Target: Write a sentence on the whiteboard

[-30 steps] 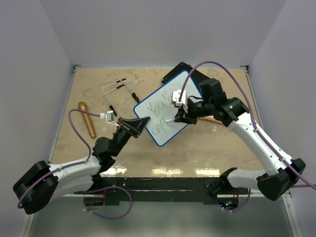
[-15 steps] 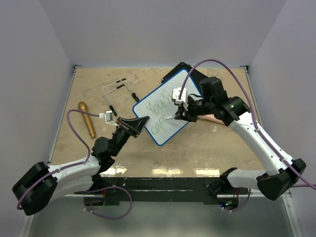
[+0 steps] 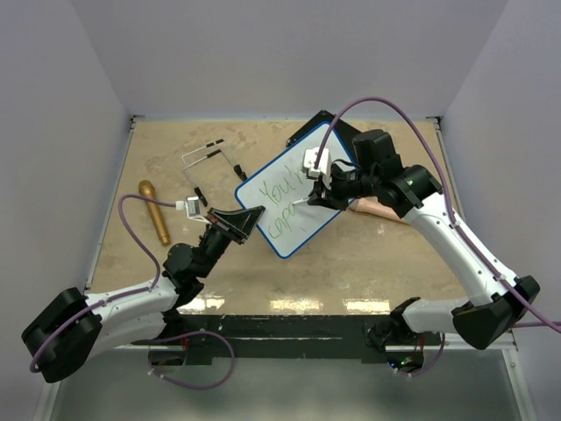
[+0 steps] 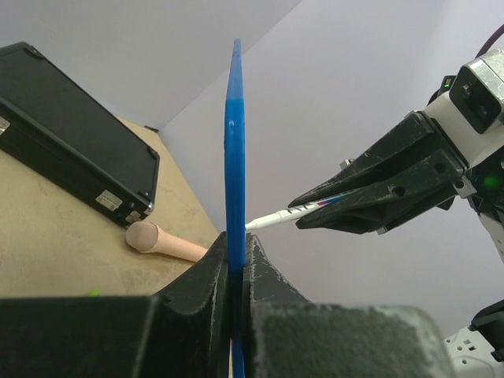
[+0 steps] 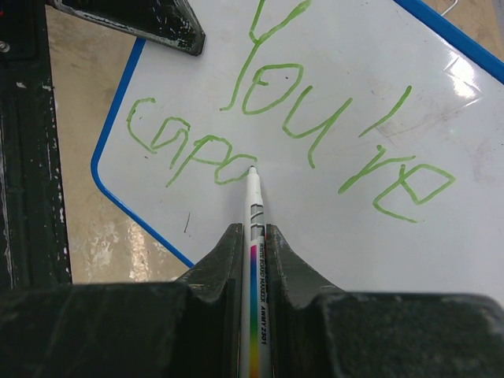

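Now the right tool [image 3: 317, 196] has shifted back, marker [image 5: 253, 216] touching whiteboard [image 5: 354, 47].

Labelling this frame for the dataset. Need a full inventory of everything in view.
whiteboard: 1, white with blue rim, mid-table, one edge clamped
sentence: 1, green, two lines on the whiteboard, "You're" above "capa", unfinished
marker: 1, white, tip on the whiteboard at the end of the second line
case: 1, black, far side, partly behind the whiteboard
cylinder: 1, gold, left side of table
wire frame: 1, metal, between cylinder and whiteboard
rounded handle: 1, peach, on the table under the right arm
table: 1, beige
left end effector: 1, black, shut on the whiteboard's edge
right end effector: 1, black, shut on the marker
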